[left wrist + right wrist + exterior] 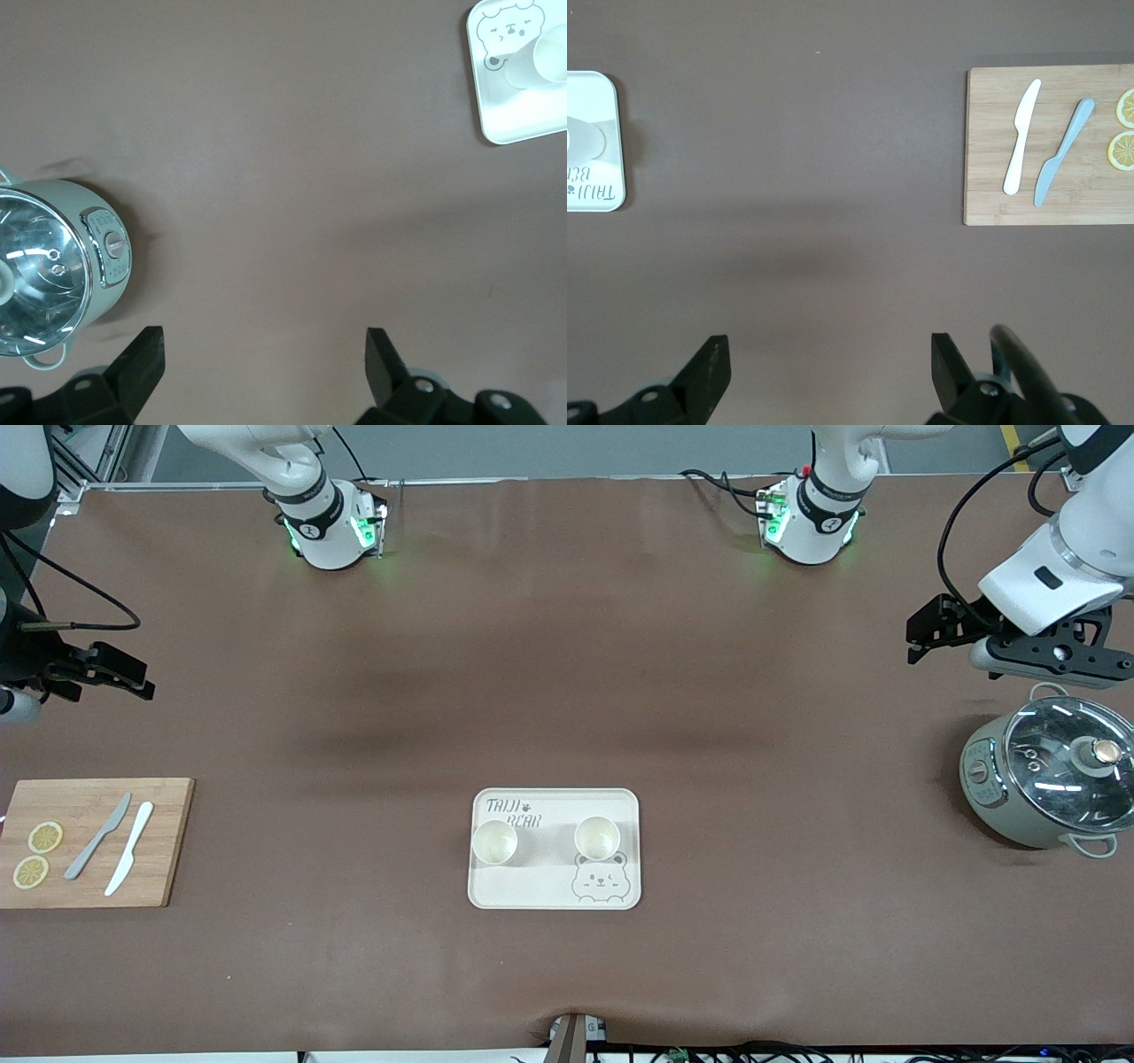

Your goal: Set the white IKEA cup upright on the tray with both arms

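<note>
The tray (pixel 554 849) lies flat on the brown table (pixel 567 691), nearer to the front camera than the table's middle. Two white cups stand upright on it, mouths up: one cup (pixel 493 842) toward the right arm's end of the tray, at about nine o'clock from the other cup (pixel 597 838), which sits just above the printed bear face. The two cups are apart, not touching.

The left gripper (pixel 921 635) hangs over bare table at the left arm's end, at roughly eleven o'clock from the lidded pot (pixel 1050 773); its fingers are spread wide and hold nothing. The right gripper (pixel 142 682) hangs over bare table at the right arm's end, at about twelve o'clock from the wooden cutting board (pixel 93 841); its fingers are likewise spread and empty.

On the board lie a grey knife (pixel 97 836), a white knife (pixel 129 848) just beside it, and two lemon slices (pixel 37 854).
</note>
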Motion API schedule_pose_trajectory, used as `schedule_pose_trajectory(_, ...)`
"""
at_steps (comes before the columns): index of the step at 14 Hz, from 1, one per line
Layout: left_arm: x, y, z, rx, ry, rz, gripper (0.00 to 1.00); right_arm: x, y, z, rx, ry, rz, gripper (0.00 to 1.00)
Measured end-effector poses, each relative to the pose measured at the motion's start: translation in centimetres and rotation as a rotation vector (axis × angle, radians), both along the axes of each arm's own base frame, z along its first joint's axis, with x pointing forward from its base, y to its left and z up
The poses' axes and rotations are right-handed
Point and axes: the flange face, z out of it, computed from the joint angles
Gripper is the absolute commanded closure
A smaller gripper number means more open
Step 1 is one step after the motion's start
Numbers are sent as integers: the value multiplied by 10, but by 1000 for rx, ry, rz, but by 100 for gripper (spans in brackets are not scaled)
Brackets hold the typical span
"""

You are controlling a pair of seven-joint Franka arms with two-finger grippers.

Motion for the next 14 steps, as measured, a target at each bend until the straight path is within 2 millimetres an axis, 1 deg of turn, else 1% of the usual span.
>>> schedule_pose_trajectory(4, 1, 0, -2, 0, 4, 0, 0, 0, 0, 0, 0, 1, 0, 0)
schedule_pose_trajectory(9, 5, 1, 3, -1, -9, 2, 0, 0, 0, 0, 0, 0, 0, 0)
schedule_pose_trajectory(14, 7, -2, 2, -1, -10, -2, 0, -1, 0, 1, 0, 1, 1, 0)
